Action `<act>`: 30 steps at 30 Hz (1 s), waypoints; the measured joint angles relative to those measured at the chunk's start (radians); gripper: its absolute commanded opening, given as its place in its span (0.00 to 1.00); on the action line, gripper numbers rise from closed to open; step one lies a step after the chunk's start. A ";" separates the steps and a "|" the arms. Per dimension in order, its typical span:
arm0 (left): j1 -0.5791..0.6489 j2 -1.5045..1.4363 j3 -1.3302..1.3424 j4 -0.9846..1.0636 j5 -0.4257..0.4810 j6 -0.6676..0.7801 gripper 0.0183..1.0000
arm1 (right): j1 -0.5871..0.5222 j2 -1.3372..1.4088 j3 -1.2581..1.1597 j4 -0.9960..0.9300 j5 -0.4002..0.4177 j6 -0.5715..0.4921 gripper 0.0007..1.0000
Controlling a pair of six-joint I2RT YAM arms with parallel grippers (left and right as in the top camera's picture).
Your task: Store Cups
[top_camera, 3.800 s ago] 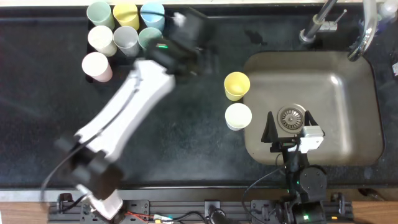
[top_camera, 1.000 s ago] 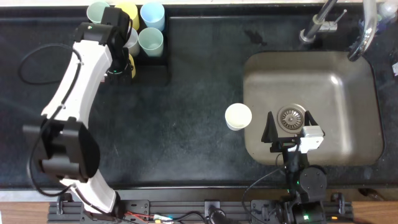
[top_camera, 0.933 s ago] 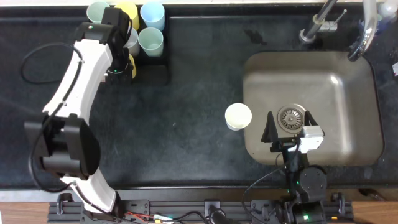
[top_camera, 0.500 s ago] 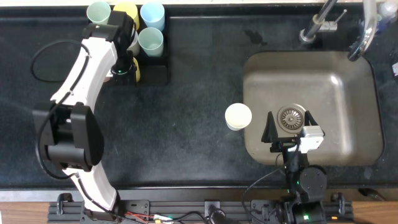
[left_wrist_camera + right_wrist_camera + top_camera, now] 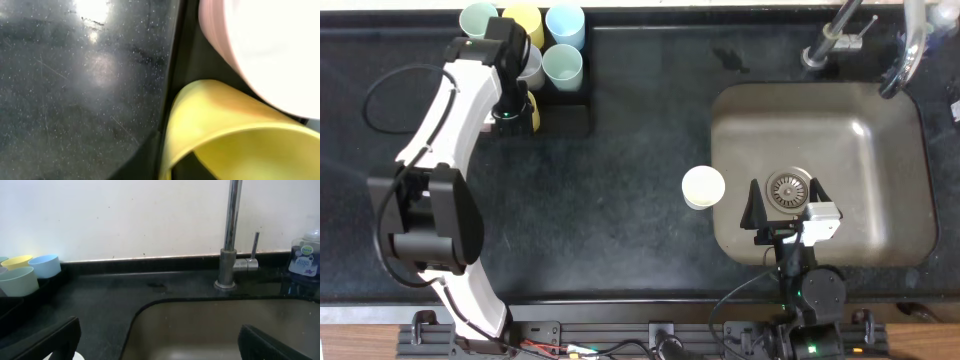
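Speckled black counter (image 5: 620,220); glossy yellow cup (image 5: 225,120).

Quick colour rundown: the speckled black stone countertop (image 5: 620,230) has tiny pale flecks all over. At 11 o'clock the black plastic cup tray (image 5: 572,118) holds pastels: a mint green plastic cup (image 5: 477,18), a yellow plastic cup (image 5: 527,16), a light blue plastic cup (image 5: 565,20) and a pale teal plastic cup (image 5: 562,65). The left wrist view has a second yellow plastic cup (image 5: 225,115) beside a pale pink plastic cup (image 5: 250,40). Around 3 o'clock there's a plain white plastic cup (image 5: 703,187) by the dull grey steel sink (image 5: 880,130). The glossy white robot arm (image 5: 450,110) has black joints.
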 measured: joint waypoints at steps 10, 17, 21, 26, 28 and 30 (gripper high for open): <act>-0.009 -0.010 -0.002 0.006 0.010 0.004 0.68 | 0.000 0.000 0.000 0.000 0.000 0.001 1.00; -0.066 -0.220 -0.013 0.028 -0.061 -0.008 0.82 | 0.000 0.000 0.000 0.000 0.000 0.000 1.00; -0.125 -0.444 -0.014 0.154 -0.189 0.084 0.95 | 0.000 0.000 0.000 0.000 0.000 0.000 1.00; -0.165 -0.647 -0.003 0.642 -0.255 0.669 0.98 | 0.000 0.000 0.000 0.000 0.000 0.000 1.00; -0.163 -0.689 0.005 0.752 -0.200 0.979 1.00 | 0.000 0.000 0.000 0.000 0.000 0.000 1.00; -0.162 -0.716 0.006 0.774 -0.139 1.237 1.00 | 0.000 0.000 0.000 0.000 0.000 0.000 1.00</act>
